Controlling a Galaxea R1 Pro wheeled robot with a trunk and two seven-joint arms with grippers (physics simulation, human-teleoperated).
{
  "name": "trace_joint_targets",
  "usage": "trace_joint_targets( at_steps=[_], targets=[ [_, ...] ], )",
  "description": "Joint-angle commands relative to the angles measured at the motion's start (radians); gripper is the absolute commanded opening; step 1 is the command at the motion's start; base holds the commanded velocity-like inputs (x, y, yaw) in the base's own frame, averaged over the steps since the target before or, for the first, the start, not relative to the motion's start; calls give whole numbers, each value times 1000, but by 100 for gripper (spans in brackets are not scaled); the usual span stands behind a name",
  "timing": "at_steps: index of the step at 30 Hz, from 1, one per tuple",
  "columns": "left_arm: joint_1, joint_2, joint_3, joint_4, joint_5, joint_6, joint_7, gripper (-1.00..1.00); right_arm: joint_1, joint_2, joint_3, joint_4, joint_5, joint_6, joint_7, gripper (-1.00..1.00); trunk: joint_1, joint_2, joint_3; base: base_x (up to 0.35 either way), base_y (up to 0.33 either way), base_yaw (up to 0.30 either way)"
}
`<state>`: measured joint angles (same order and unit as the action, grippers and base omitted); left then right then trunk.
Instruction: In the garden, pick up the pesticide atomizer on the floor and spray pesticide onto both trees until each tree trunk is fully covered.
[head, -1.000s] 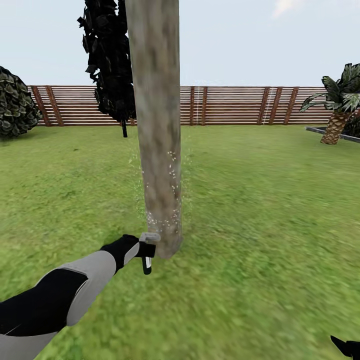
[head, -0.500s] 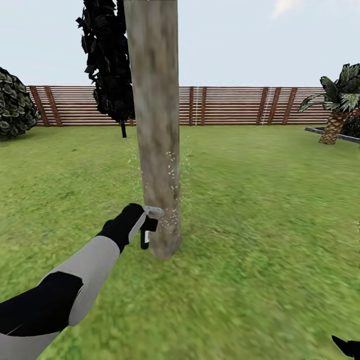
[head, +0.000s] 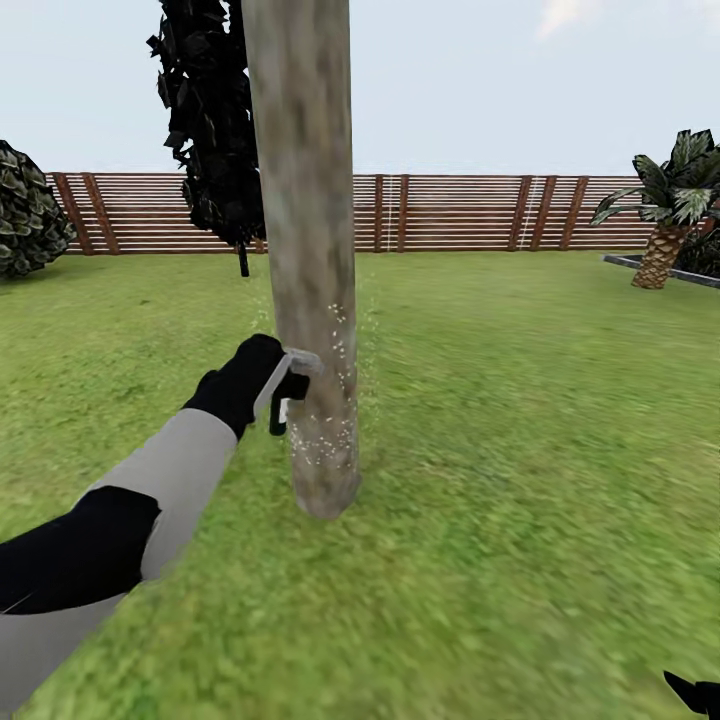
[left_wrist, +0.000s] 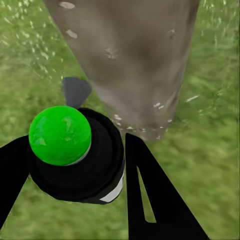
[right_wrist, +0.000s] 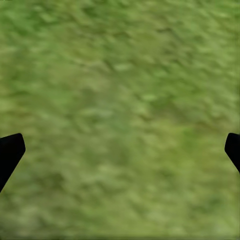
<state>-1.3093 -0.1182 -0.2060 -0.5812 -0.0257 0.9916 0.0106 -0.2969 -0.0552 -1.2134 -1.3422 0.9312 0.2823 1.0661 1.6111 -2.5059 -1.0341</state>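
Note:
A thick mottled grey-brown tree trunk (head: 305, 250) rises from the lawn at the centre of the head view; its crown is out of view. My left gripper (head: 283, 390) is shut on the pesticide atomizer (head: 290, 385), held against the trunk's left side a little above its base. White spray droplets speckle the trunk (left_wrist: 135, 55) and the air around it. In the left wrist view the atomizer (left_wrist: 75, 150) is a black body with a bright green cap, clamped between my black fingers (left_wrist: 150, 195) and aimed at the trunk. My right gripper (right_wrist: 120, 150) is open over bare grass.
A brown slatted wooden fence (head: 450, 212) borders the lawn at the back. A dark narrow tree (head: 205, 130) stands behind the trunk, a round dark bush (head: 30, 210) at far left, a short palm (head: 665, 215) at far right. Open grass spreads all around.
My left arm has lifted the atomizer up along the trunk, from near its base to higher on its left side. The spray speckles reach about as high as before. The head view shifted slightly.

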Motion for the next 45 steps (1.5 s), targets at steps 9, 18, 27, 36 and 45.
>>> trace_joint_targets(
  at_steps=[9,18,27,36,45],
  targets=[
    [-155,-1,0,7,1,8,0,-100,0,0,0,0,0,0,0,100,0,0,0,0,0,0],
    [-285,-1,0,62,3,11,0,-100,0,-1,0,0,0,0,0,100,0,0,0,0,0,0],
    [-462,-38,0,209,3,11,0,-100,0,-2,-1,0,0,0,0,100,0,0,0,0,0,0],
    [-480,-43,-2,331,3,9,-1,-100,0,-2,0,0,0,0,0,100,0,0,0,0,0,0],
    [-426,-43,-3,462,7,-14,-8,-100,0,-1,0,0,0,0,0,100,0,0,0,0,0,0]
  ],
)
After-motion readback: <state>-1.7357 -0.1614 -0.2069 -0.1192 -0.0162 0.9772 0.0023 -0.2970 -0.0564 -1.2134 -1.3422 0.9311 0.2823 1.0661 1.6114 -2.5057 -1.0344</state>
